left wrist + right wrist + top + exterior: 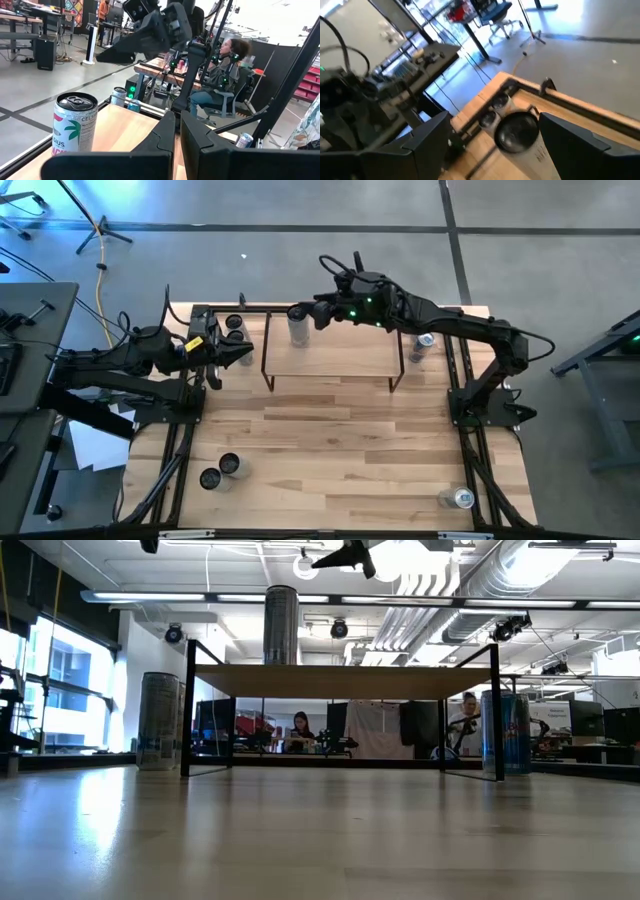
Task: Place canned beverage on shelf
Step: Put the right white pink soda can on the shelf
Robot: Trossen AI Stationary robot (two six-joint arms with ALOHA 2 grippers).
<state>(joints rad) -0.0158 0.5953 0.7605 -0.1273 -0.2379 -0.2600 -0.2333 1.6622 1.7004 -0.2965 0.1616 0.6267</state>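
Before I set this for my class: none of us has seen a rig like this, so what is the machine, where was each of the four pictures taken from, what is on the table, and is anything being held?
It is a robot with two dark arms at a wooden table. One picture looks straight down, one looks level across the tabletop, and two come from cameras on the arms' wrists.

A low shelf with a wood top stands near the back. One can stands on its left end. The right gripper hangs open above that can, its fingers either side, apparently not gripping it. The left gripper waits shut and empty beside the shelf.

Other cans: two behind the left gripper, two at the front left, one standing right of the shelf and one at the front right. People sit in the room behind.
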